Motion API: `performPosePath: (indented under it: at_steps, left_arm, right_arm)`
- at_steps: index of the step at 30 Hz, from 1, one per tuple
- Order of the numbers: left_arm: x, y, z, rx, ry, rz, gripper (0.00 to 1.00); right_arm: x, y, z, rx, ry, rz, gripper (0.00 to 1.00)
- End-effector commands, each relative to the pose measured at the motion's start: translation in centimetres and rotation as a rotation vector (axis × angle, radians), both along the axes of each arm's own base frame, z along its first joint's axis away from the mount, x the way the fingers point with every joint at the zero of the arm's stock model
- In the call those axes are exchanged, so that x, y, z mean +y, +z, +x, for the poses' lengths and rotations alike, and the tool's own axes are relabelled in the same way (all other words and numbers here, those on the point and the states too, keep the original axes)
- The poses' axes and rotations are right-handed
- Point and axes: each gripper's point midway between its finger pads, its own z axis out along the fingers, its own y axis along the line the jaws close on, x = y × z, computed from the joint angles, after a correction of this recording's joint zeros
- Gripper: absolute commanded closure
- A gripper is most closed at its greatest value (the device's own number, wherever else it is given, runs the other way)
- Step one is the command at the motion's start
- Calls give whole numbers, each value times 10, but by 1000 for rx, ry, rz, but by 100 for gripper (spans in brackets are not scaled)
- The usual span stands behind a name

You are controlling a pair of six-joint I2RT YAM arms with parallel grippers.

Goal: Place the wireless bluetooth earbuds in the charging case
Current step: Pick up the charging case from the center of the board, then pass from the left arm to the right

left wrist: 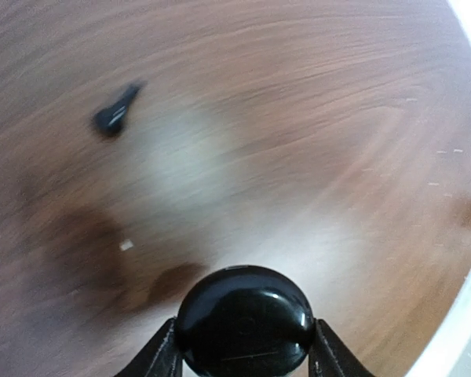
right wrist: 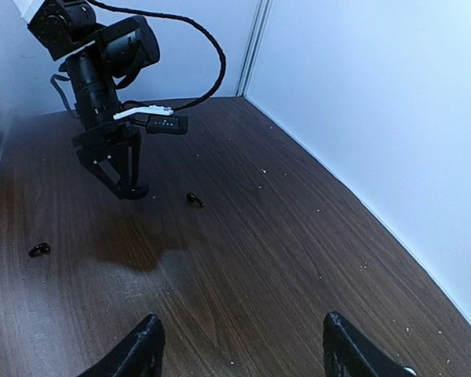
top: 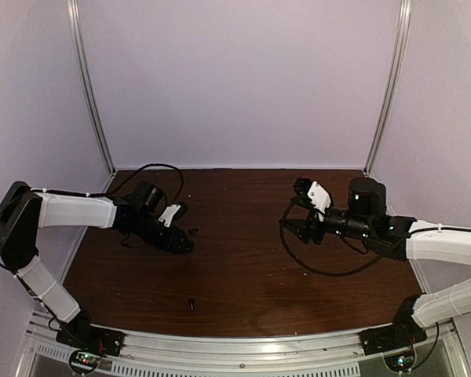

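No white case or white earbuds show in any view. The charging case (left wrist: 245,322) here is a glossy black round puck with its lid closed. My left gripper (top: 180,245) is shut on its sides and holds it just above the table; the gripper also shows in the right wrist view (right wrist: 129,188). Two tiny black earbuds with short stems lie on the wood. One earbud (top: 192,231) lies just right of the left gripper and shows in the right wrist view (right wrist: 194,199). The other earbud (top: 191,302) lies near the front edge, also in the right wrist view (right wrist: 38,250). The left wrist view shows one earbud (left wrist: 114,114). My right gripper (top: 294,228) is open and empty, raised over the right side, and shows in its own wrist view (right wrist: 239,349).
The dark wooden table (top: 243,275) is closed in by pale walls at the back and sides. A metal rail (top: 243,345) runs along the front edge. Black cables loop beside both arms.
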Motion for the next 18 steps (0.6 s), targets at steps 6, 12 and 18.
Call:
performPosePath:
  at_steps: [6, 12, 18]
  left_arm:
    - [-78, 81, -46, 59, -332, -305, 71]
    - [-102, 101, -77, 103, -481, -365, 74]
    - [-120, 100, -97, 162, -552, -385, 75]
  right_arm:
    - [22, -17, -50, -45, 70, -147, 35]
    - [37, -26, -98, -83, 178, -241, 38]
    - [52, -42, -115, -131, 232, -368, 41]
